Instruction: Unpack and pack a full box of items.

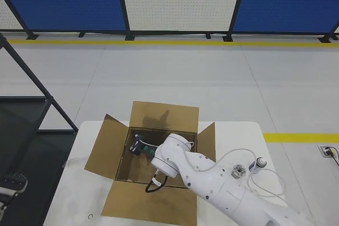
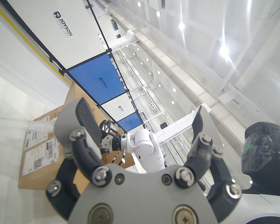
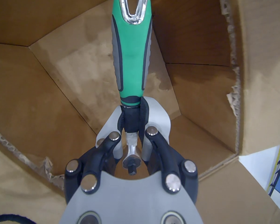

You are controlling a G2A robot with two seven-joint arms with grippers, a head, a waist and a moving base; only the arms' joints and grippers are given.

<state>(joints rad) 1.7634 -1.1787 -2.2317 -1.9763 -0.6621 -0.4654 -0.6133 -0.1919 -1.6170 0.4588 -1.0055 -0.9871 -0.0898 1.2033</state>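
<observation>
My right gripper (image 3: 133, 117) has its jaws clenched on the neck of the green-handled ratchet (image 3: 131, 54), held inside the open cardboard box (image 1: 164, 116) on the white tabletop (image 1: 237, 135). My left gripper (image 2: 142, 115) points ceilingward, jaws released and spread wide.

white table (image 1: 73, 198), blue panels (image 1: 68, 14), yellow floor line (image 1: 305, 137)

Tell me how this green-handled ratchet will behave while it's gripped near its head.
The ratchet looks rigid steel, probably heavy for its size. Held at the neck by the right gripper, its long handle may pivot between the fingers.
</observation>
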